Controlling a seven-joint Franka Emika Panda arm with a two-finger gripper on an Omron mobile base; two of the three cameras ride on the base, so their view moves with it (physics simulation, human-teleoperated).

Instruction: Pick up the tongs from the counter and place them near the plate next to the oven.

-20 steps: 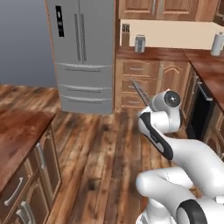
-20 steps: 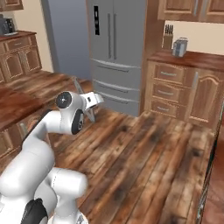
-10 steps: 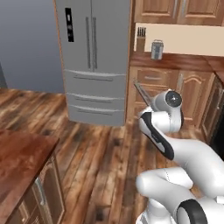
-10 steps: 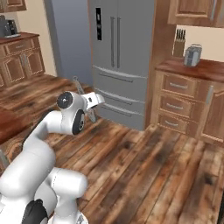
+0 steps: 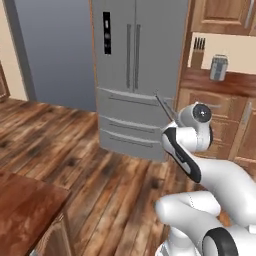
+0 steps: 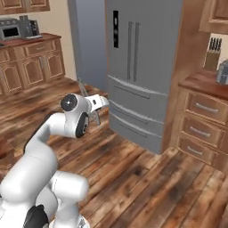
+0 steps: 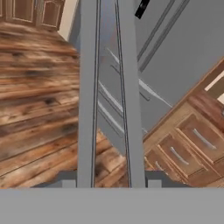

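- Pincer clamped on the tongs, carried high in front of the grey fridge.
- Risk: long arms could clip the fridge while travelling, twisting the grip loose.

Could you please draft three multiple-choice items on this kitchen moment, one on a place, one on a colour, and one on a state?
1. What stands directly ahead of the robot?
A. a grey fridge
B. a sink
C. a dining table

2. What colour are the tongs?
A. red
B. grey
C. yellow

3. What is the hand doing?
A. hanging open over a plate
B. shut on the tongs
C. pressing a drawer shut

Answers:
1 A, the fridge fills the middle of both base views.
2 B, the tongs show as two slim grey arms in the hand view.
3 B, the hand has its fingertips clamped against both arms of the tongs.
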